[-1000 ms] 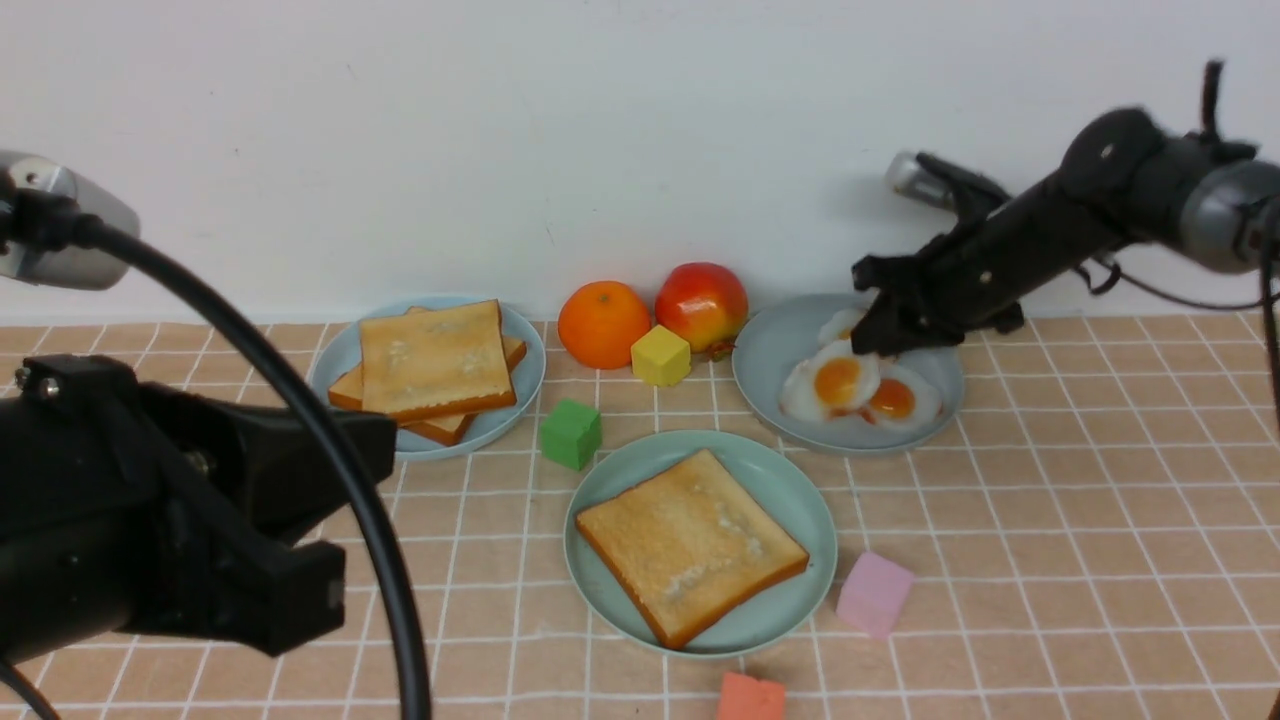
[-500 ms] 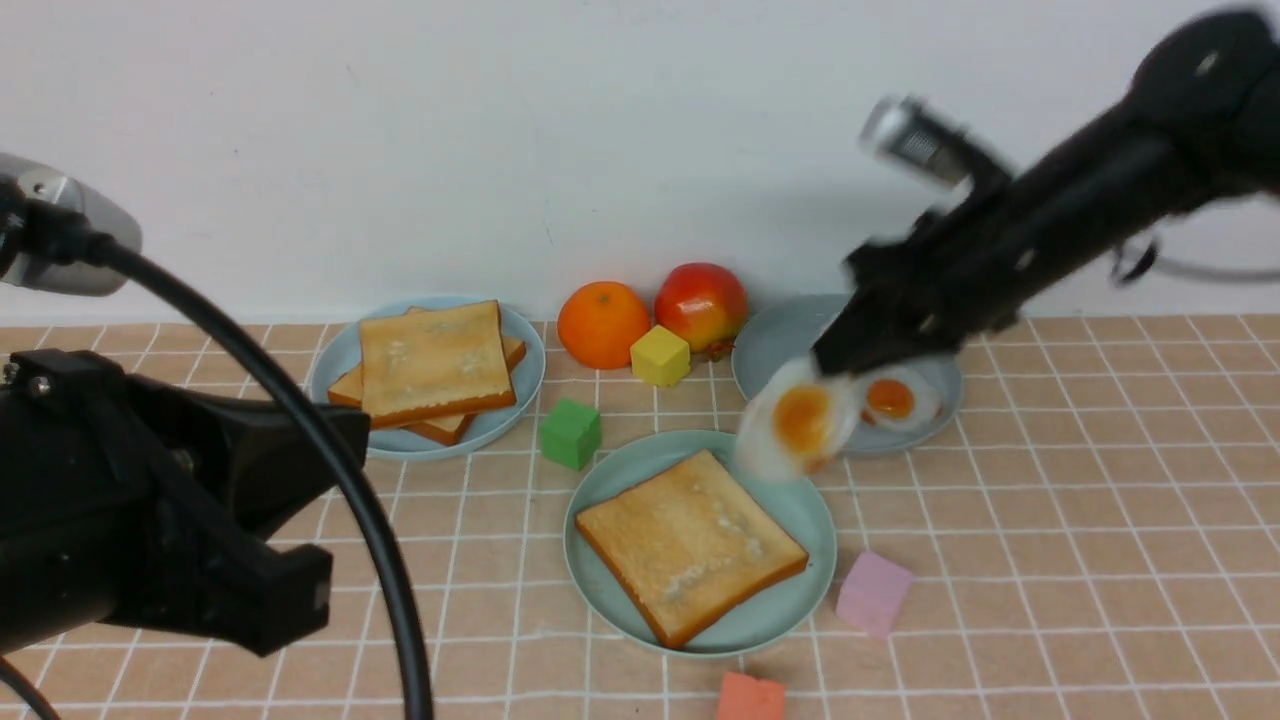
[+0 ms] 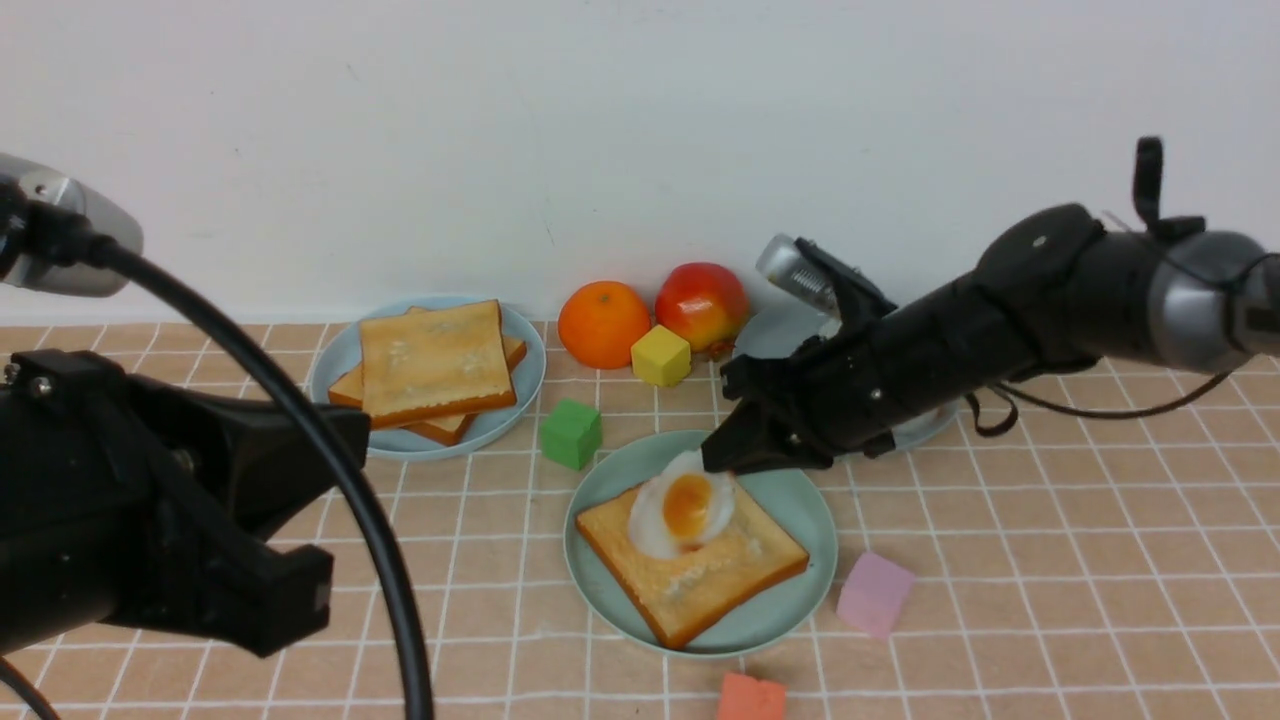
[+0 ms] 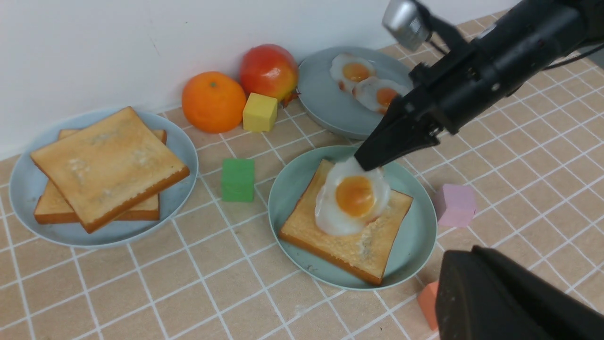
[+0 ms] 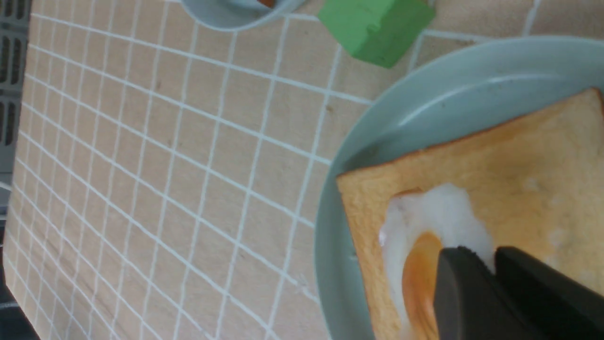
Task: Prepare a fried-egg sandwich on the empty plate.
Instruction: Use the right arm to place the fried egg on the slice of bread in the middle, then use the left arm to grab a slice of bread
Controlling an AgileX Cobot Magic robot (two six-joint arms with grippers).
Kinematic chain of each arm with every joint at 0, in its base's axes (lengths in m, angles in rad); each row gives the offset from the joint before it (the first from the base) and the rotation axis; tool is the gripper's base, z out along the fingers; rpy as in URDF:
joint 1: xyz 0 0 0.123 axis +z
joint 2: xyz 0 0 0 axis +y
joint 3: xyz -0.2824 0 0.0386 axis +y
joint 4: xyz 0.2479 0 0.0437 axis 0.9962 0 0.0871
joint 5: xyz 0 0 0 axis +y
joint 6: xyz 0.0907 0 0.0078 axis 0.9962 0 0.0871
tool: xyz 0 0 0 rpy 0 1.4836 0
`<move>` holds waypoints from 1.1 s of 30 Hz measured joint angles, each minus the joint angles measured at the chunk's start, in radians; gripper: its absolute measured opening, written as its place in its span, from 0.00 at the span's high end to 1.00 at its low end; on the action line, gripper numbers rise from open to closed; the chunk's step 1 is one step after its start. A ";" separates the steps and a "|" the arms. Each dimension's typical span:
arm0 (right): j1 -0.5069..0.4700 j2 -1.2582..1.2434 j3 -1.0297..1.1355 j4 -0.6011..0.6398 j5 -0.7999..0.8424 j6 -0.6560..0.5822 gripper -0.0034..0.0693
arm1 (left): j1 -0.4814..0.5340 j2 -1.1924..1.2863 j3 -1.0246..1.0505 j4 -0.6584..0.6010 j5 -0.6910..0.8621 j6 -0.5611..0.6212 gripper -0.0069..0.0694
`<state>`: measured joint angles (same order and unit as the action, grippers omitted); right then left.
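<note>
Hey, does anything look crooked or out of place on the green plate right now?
Slightly. The fried egg sits off-centre on the toast, toward its back corner, with one edge raised in the right gripper. Nothing has spilled on the plate.

Right gripper (image 4: 371,164) — fingers (image 4: 396,139) pinch one edge of the fried egg (image 4: 353,200); egg rests on toast (image 4: 358,248) in mint plate (image 4: 417,236), tiled counter (image 4: 212,283) beneath.

Matte black right arm (image 3: 950,345) and left arm (image 3: 130,500) carry silver-grey housings (image 3: 1200,290), black cables (image 3: 330,480).
</note>
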<state>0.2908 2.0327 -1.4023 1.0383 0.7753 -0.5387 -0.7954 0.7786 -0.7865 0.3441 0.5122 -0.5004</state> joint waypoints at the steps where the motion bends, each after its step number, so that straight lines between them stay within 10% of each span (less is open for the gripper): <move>1: 0.000 0.007 0.000 0.001 0.001 0.010 0.81 | 0.000 0.000 0.000 0.000 0.000 0.000 0.92; 14: -0.106 -0.111 0.000 -0.213 0.175 0.083 0.23 | 0.000 0.028 0.000 -0.022 -0.001 -0.001 0.91; 19: -0.146 -0.321 0.000 -0.407 0.286 0.173 0.36 | 0.000 0.166 0.000 -0.070 -0.031 -0.001 0.91; 27: -0.148 -0.684 0.118 -0.585 0.338 0.269 0.84 | 0.064 0.568 -0.132 -0.089 -0.052 0.123 0.93; 33: -0.148 -0.917 0.295 -0.581 0.316 0.268 0.96 | 0.313 0.789 -0.337 -0.280 -0.007 0.583 0.93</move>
<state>0.1425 1.1158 -1.1073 0.4576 1.0912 -0.2704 -0.4820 1.5681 -1.1234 0.0645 0.5056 0.0827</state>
